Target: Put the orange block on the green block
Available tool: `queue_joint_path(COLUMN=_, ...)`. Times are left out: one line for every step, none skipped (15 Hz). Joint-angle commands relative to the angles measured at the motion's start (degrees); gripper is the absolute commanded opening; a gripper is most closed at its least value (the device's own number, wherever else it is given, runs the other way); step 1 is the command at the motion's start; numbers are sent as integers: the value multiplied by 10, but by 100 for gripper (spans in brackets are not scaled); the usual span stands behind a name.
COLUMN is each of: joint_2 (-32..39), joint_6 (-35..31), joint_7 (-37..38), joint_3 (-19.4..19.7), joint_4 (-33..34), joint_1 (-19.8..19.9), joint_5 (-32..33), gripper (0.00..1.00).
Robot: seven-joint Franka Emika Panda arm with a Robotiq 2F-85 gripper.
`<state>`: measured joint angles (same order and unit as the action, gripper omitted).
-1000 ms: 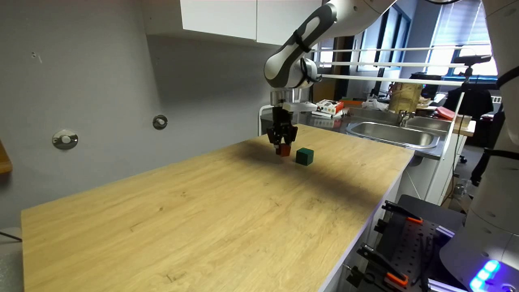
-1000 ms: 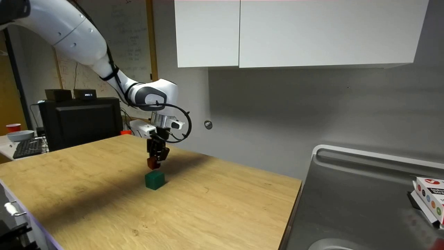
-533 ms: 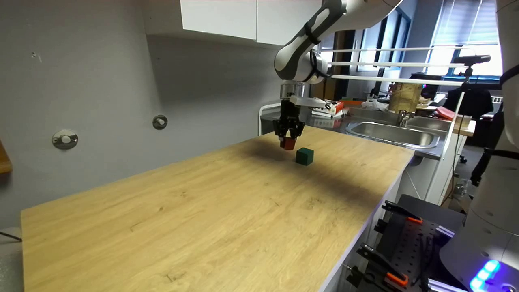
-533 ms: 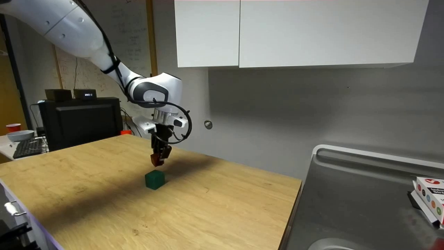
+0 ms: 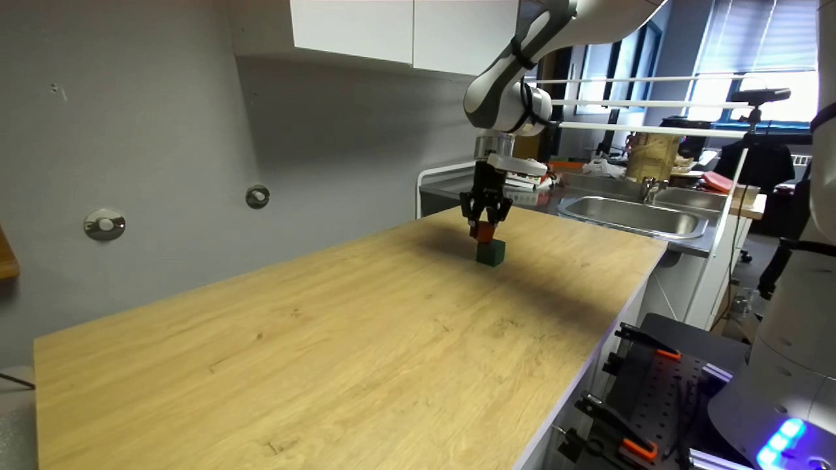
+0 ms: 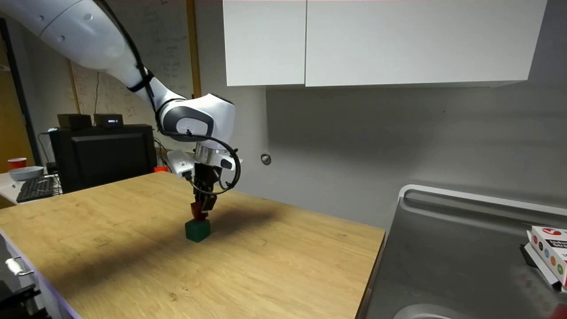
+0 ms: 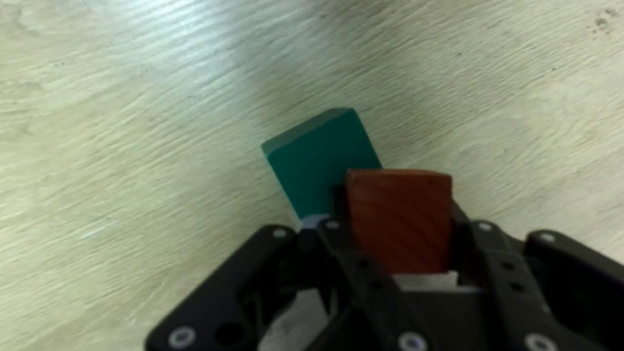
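Observation:
The orange block (image 5: 483,232) is held between the fingers of my gripper (image 5: 485,220) and looks slightly tilted. It also shows in an exterior view (image 6: 197,211) just above the back part of the green block (image 6: 198,230). The green block (image 5: 491,253) sits on the wooden table. In the wrist view the orange block (image 7: 400,219) is between the fingertips (image 7: 399,209) and covers the lower right corner of the green block (image 7: 321,158), whose upper left top face is bare. I cannot tell whether the two blocks touch.
The wooden table (image 5: 294,352) runs along a grey wall. White cabinets (image 5: 353,29) hang above it. A metal sink (image 5: 633,215) and a white and red box (image 6: 551,250) are beyond the table's end.
My gripper has carried the orange block across toward the green block. It rose a little, then moved over the green block. The green block has not moved.

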<state>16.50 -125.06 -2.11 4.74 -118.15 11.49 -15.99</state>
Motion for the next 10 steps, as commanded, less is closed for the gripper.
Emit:
queue_joint_path(joint_2=-33, joint_6=-13, joint_7=-15, joint_3=10, joint_4=-41, joint_1=7, joint_5=-21, gripper=18)
queue_joint_path(joint_2=-36, joint_6=-14, joint_7=-15, joint_3=12, joint_4=-47, joint_1=8, joint_5=-21, gripper=18)
queue_joint_path(joint_2=-38, joint_6=-14, joint_7=-14, joint_3=14, joint_4=-50, joint_1=8, joint_5=-22, gripper=18)
queue_joint_path(joint_2=-39, joint_6=-14, joint_7=-13, joint_3=16, joint_4=-52, joint_1=8, joint_5=-21, gripper=18)
queue_joint_path(joint_2=-40, joint_6=-13, joint_7=-12, joint_3=17, joint_4=-54, joint_1=9, joint_5=-21, gripper=18)
queue_joint_path(joint_2=-40, joint_6=-12, joint_7=-11, joint_3=18, joint_4=-55, joint_1=8, joint_5=-20, gripper=18)
queue_joint_path(joint_2=-41, joint_6=-11, joint_7=-9, joint_3=19, joint_4=-55, joint_1=7, joint_5=-17, gripper=18)
queue_joint_path(joint_2=-41, joint_6=-11, joint_7=-8, joint_3=19, joint_4=-56, joint_1=6, joint_5=-16, gripper=18)
queue_joint_path(joint_2=-41, joint_6=-10, joint_7=-7, joint_3=19, joint_4=-56, joint_1=6, joint_5=-16, gripper=18)
queue_joint_path(joint_2=-41, joint_6=-9, joint_7=-6, joint_3=19, joint_4=-56, joint_1=5, joint_5=-14, gripper=18)
